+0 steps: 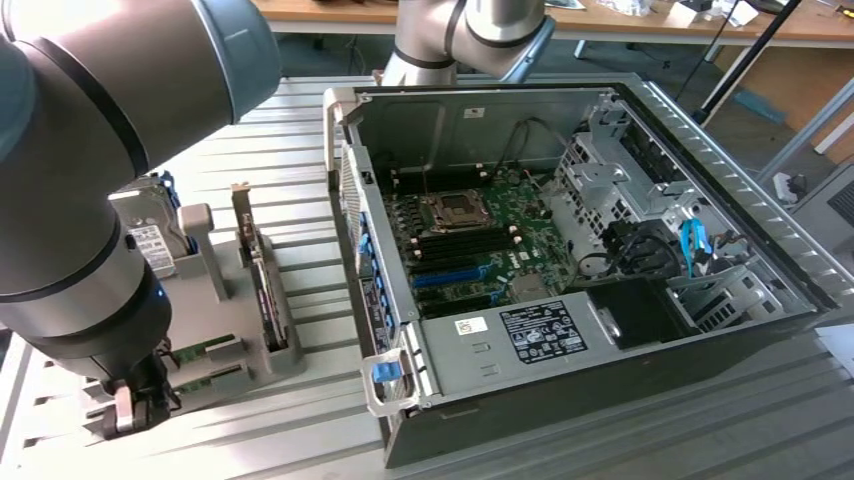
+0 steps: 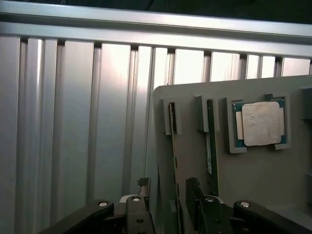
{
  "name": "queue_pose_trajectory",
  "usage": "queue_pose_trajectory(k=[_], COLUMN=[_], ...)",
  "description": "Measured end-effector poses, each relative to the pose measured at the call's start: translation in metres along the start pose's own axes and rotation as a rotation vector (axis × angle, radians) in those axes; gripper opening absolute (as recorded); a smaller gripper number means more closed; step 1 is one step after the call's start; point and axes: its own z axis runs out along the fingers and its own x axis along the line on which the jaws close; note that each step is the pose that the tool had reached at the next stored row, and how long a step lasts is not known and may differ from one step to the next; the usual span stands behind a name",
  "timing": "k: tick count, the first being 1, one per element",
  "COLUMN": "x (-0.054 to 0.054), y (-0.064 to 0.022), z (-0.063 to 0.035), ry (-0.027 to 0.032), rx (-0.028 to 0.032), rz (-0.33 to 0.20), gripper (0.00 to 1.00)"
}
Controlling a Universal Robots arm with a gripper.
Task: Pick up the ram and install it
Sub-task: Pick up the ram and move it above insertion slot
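The Universal Robots arm (image 1: 80,200) stands at the exterior view's left, bent down so that its gripper (image 1: 138,408) hangs low at the near end of a grey parts holder (image 1: 227,300) on the slatted aluminium table (image 1: 307,130). The ram (image 1: 200,381), a thin green stick on edge in a slot of the holder, lies just beside the gripper. A second memory stick (image 1: 200,352) stands parallel to it, 1 slot farther in. Farther along the holder a dark expansion card (image 1: 254,260) stands upright. Toward the exterior view's right, well apart from the gripper, lies the open computer case (image 1: 747,200). Its motherboard (image 1: 461,275) is exposed, with the CPU socket (image 1: 454,210), the dark memory slots (image 1: 467,240), the power supply (image 1: 534,335) and a blue cable (image 1: 690,245) in sight.

In the wrist view the gripper's (image 2: 168,184) 2 black fingers (image 2: 140,207) are spread, released, with a clear gap between them and nothing held. The ram's (image 2: 172,146) top edge runs straight into that gap, in the slot nearest the holder's (image 2: 263,185) outer edge, and touches neither finger as far as shows. Whether the fingertips are level with the stick or above it cannot be told. The second memory stick (image 2: 210,146) sits in the next slot and passes behind 1 finger. Past it the square silver processor (image 2: 261,123) lies flat in its recess. The table's (image 2: 73,122) slats run crosswise to the holder.
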Motion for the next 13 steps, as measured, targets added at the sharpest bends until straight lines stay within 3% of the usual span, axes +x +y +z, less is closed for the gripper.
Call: queue_pose_trajectory(k=[8,13], x=[0.0,-0.006], y=[0.0013,0.0025], z=[0.0148,0.027], ry=[-0.0002,-0.0004], rx=[-0.0002,-0.0001], rz=[-0.017,-0.024], gripper=[0.42,0.42])
